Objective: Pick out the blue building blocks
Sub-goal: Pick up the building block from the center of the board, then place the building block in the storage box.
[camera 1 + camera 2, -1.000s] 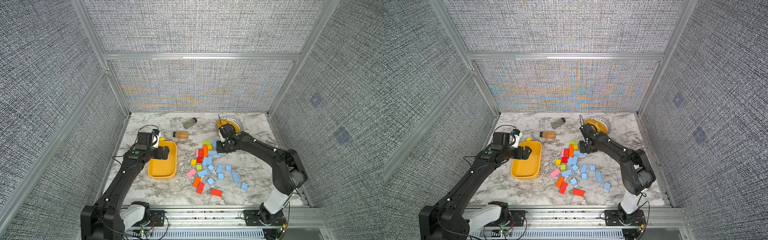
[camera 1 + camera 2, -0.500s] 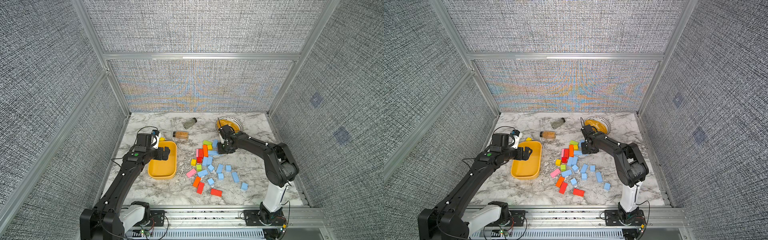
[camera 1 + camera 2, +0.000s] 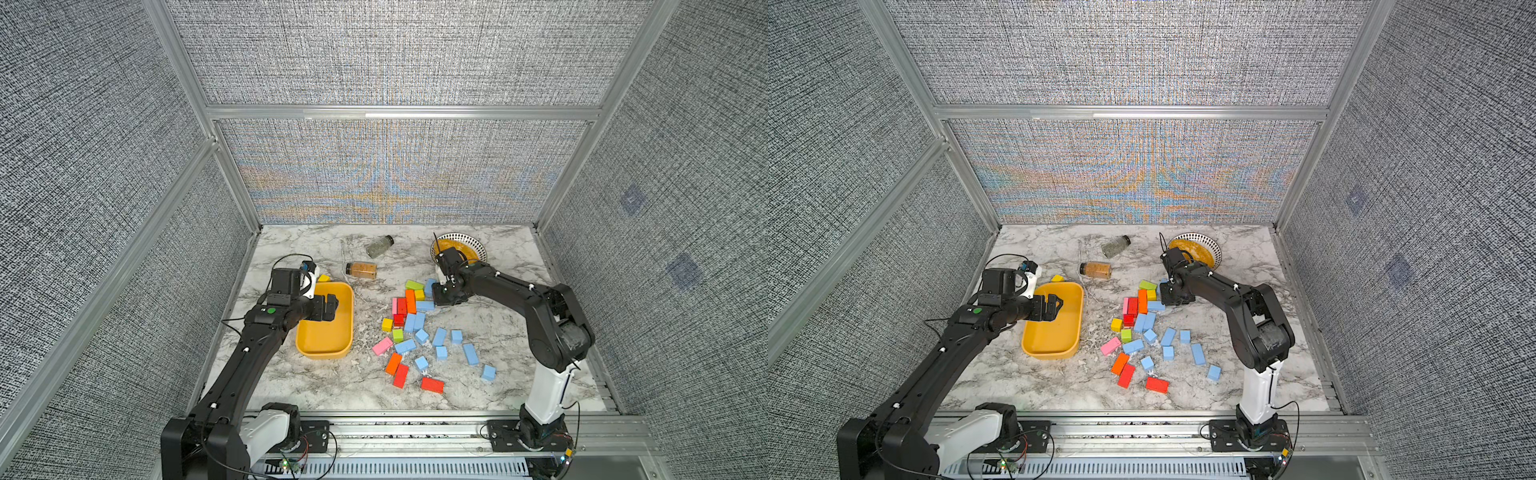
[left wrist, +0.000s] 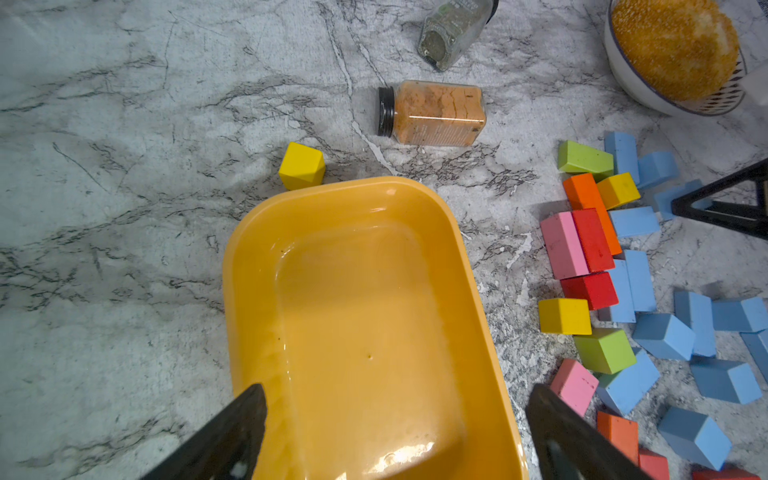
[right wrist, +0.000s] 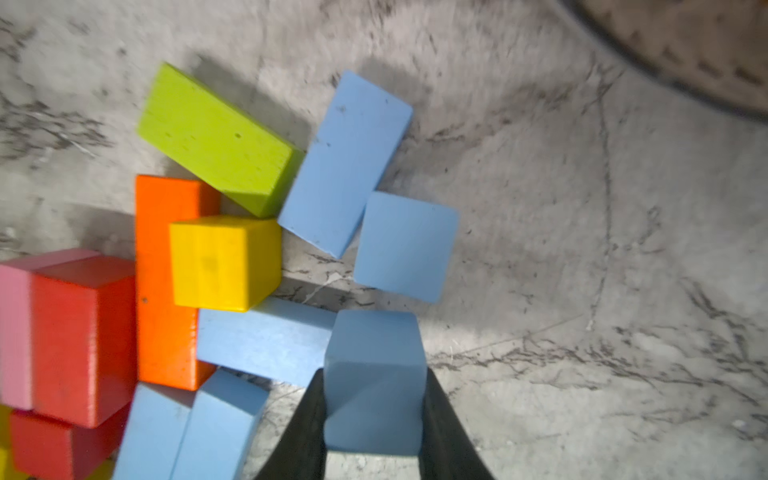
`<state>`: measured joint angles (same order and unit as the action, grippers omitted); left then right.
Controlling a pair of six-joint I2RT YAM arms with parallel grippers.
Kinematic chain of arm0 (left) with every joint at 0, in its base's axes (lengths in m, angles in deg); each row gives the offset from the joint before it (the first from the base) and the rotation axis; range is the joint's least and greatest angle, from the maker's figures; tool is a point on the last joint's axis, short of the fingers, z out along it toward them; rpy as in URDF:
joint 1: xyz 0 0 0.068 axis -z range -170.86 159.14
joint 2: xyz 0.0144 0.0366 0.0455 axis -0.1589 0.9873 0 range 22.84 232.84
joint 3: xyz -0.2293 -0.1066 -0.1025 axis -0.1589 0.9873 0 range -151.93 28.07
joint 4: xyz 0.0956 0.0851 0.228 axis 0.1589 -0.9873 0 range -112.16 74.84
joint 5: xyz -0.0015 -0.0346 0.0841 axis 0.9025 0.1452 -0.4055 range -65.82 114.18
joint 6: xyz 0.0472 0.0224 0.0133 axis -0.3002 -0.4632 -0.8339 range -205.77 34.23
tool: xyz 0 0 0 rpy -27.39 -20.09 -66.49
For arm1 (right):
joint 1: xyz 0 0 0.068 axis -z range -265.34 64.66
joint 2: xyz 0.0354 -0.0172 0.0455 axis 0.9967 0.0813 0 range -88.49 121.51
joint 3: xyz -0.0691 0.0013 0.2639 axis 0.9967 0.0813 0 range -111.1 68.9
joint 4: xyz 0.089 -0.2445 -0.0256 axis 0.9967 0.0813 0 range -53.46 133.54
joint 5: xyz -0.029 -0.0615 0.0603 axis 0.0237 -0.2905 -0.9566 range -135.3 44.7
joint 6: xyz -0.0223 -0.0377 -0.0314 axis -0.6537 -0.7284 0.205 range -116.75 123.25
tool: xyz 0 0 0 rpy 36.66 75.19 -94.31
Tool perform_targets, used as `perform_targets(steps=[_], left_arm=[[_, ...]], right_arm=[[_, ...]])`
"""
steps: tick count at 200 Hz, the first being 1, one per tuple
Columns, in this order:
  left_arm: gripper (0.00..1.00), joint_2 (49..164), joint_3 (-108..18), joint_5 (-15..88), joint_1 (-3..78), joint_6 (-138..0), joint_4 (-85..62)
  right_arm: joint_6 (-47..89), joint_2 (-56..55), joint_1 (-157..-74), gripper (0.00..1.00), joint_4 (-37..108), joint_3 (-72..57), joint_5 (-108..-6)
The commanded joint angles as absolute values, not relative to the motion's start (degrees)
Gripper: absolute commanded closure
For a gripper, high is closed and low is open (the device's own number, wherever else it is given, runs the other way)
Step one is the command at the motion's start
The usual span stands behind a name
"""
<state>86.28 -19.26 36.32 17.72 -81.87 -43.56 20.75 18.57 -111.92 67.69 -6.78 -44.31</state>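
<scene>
Blue building block [image 5: 372,345] sits pinched in the right claw [image 5: 374,399].

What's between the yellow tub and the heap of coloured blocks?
Nothing; just bare marble tabletop separates the yellow tub from the blocks, plain in the left wrist view.

A yellow tray [image 3: 328,338], orange spice jar [image 3: 362,270], greenish jar [image 3: 379,246] and bowl [image 3: 478,246] lie on marble [image 3: 316,388].
</scene>
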Motion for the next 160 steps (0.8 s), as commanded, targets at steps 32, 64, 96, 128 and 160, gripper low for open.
perform_targets(steps=[32, 64, 96, 128, 160], left_arm=[[0.0, 86.2, -19.0, 34.7, 11.7, -76.7, -41.2], [0.0, 87.9, -19.1, 35.9, 4.4, -70.9, -42.0], [0.0, 89.3, -18.9, 36.4, -0.9, -66.3, -42.3], [0.0, 91.3, -19.5, 36.8, -3.8, -64.0, -42.8], [0.0, 92.8, -19.1, 39.8, -5.3, -60.5, -43.6]], right_arm=[[23.7, 14.8, -120.5, 0.78, 66.2, -16.5, -46.1], [24.5, 22.8, -130.2, 0.78, 62.7, -29.0, -47.1], [23.4, 34.1, -136.6, 0.78, 57.7, -41.8, -51.4], [25.9, 44.0, -138.6, 0.78, 50.0, -49.5, -57.8], [30.0, 50.7, -138.9, 0.78, 42.6, -51.9, -61.6]])
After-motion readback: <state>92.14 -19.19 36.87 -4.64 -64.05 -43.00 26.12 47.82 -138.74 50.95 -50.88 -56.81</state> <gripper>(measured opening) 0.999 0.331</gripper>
